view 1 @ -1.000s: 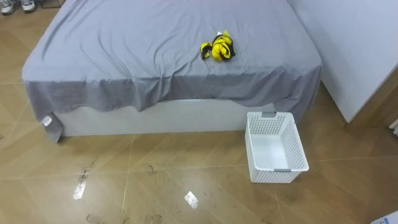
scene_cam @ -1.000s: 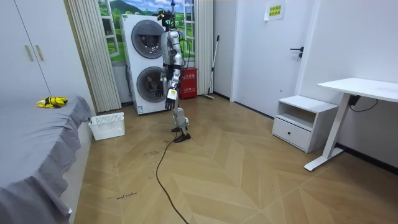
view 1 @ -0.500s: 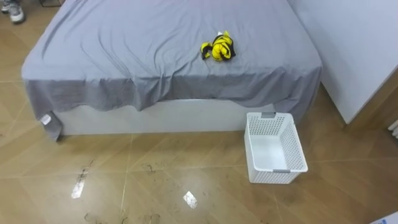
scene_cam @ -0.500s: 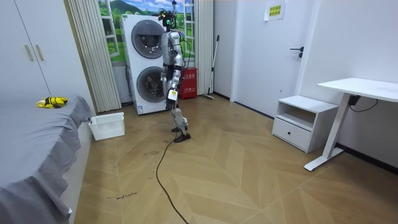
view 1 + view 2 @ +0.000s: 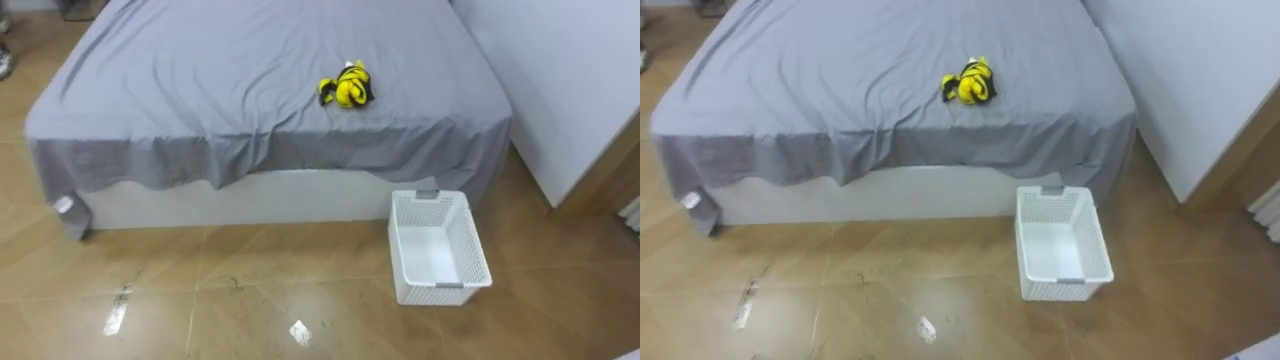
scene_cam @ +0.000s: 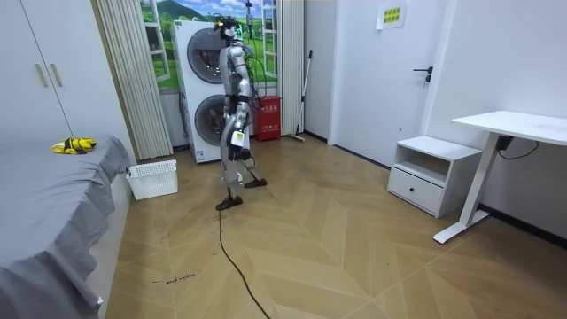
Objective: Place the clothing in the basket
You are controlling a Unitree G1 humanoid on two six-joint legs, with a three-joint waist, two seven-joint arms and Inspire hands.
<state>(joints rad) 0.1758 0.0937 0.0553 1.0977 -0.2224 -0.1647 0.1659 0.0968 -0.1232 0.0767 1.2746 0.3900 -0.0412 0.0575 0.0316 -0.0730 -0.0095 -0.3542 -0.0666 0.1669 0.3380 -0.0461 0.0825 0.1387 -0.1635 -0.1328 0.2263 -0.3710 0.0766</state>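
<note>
Yellow-black clothes (image 5: 346,86) lie bunched on the grey bed (image 5: 200,90), near its edge; white basket (image 5: 445,293) on the floor (image 5: 250,300) just beside it, empty. We'd close in w/ basket kept on our right, so the drop's short. Room view: robot mid-floor by the washers (image 6: 199,89), well apart from bed; left hand (image 6: 236,138) hangs low, fingers open or curled we can't tell. Right eye: same layout.

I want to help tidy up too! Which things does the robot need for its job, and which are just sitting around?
For the job:
- yellow and black clothes, lying on the bed
- white basket, on the floor beside the bed

Just sitting around:
- washing machines
- desk
- small cabinet
</note>
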